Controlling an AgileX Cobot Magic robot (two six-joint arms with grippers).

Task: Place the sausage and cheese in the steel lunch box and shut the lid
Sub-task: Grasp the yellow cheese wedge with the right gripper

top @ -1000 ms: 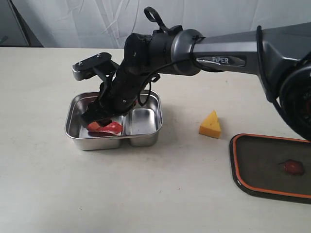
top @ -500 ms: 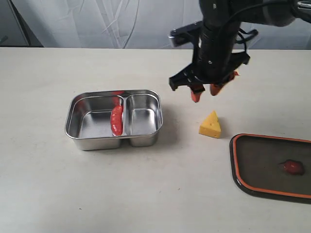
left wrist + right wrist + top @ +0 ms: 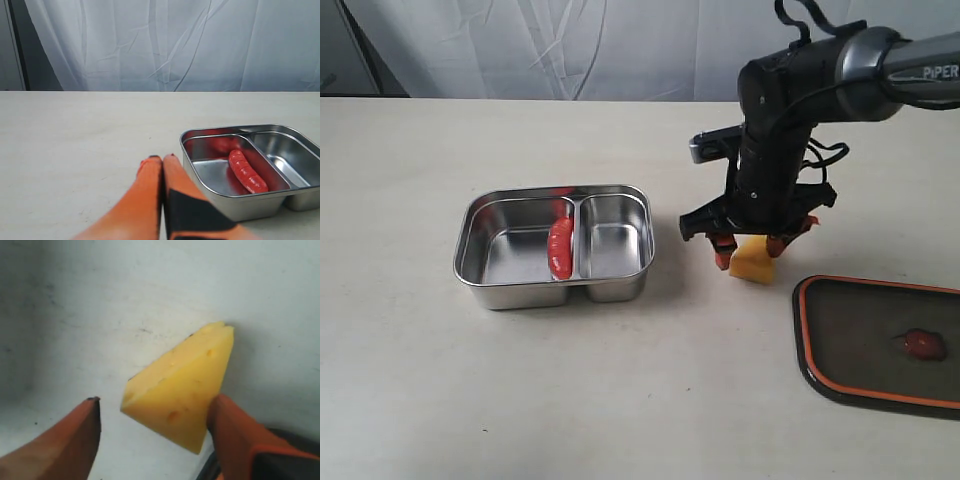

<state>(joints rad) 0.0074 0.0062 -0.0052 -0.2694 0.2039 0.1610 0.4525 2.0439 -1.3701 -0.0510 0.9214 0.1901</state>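
1. Now cheese [image 3: 753,264] sits on bench [image 3: 420,380] beside steel lunch box [image 3: 520,296], straddled by spread right fingers [image 3: 722,256], nothing pinched yet.
2. Sausage [image 3: 560,247] lies in its larger compartment, along the divider.
3. Left fingers [image 3: 150,200] pressed together, empty, well away; right arm nearer.

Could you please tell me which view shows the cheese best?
The right wrist view: the cheese appears large between open jaws. The exterior view shows it small, partly behind the right gripper; the left wrist view misses it.
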